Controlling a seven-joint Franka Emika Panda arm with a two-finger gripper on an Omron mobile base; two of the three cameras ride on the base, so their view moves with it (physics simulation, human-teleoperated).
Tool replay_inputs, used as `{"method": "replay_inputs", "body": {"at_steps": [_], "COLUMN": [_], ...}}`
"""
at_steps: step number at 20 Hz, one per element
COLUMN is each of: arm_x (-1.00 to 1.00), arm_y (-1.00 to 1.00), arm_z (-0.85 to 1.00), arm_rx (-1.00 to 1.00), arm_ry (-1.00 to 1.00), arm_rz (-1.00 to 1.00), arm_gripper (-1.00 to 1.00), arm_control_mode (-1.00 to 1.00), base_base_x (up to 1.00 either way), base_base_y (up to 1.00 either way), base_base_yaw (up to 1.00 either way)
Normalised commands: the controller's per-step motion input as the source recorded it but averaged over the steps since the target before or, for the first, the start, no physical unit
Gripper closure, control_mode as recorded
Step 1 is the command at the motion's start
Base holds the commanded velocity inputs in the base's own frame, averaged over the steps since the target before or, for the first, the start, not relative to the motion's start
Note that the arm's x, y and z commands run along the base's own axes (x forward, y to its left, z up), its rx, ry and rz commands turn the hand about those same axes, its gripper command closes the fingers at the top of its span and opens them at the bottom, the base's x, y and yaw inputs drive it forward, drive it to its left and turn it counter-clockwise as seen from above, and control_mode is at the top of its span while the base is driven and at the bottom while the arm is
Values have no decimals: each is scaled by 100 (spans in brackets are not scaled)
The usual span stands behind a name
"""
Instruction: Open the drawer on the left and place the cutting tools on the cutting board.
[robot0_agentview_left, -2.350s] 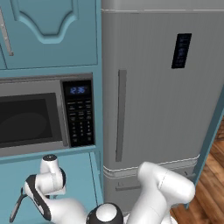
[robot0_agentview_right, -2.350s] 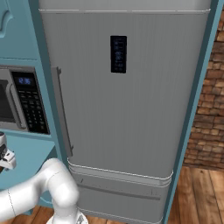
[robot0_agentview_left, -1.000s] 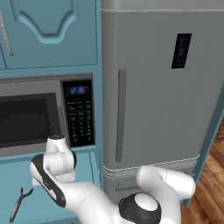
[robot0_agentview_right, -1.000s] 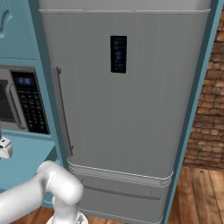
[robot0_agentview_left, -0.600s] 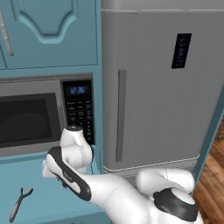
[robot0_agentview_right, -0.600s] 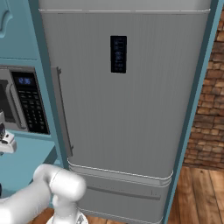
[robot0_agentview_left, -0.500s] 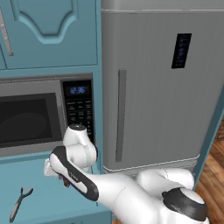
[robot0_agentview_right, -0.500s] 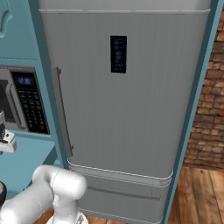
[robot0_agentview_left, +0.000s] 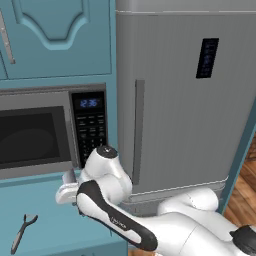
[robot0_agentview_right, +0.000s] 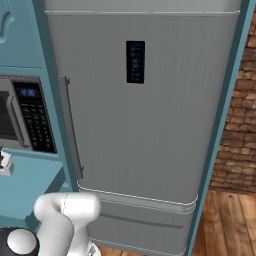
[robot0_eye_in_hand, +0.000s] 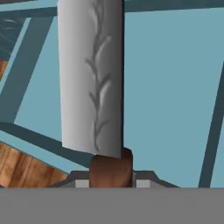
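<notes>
Grey fridge (robot0_agentview_right: 145, 125) beside teal cabinets (robot0_agentview_left: 60, 37); built-in microwave (robot0_agentview_left: 45, 132); brick wall (robot0_agentview_right: 237, 130); wooden floor (robot0_agentview_right: 225, 220)

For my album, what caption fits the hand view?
Robot fingers pinch the knife by its brown handle.

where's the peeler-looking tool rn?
In the left base view, the slim grey forked tool lies at the lower left on the teal surface, below the microwave and left of the arm.
</notes>
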Motion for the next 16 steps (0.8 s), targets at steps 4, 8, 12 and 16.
{"method": "replay_inputs", "body": {"at_steps": [4, 8, 12, 16], "arm_x": [-34, 0, 0, -6], "arm_y": [-13, -38, -58, -42], "arm_z": [40, 37, 22, 19], "arm_rx": [5, 5, 8, 12], "arm_ry": [-22, -16, -3, 0], "arm_rz": [0, 0, 0, 0], "arm_gripper": [100, 100, 100, 100], "arm_control_mode": [-100, -100, -100, -100], "base_base_x": [0, 0, 0, 0], "base_base_y": [0, 0, 0, 0], "base_base_yaw": [0, 0, 0, 0]}}
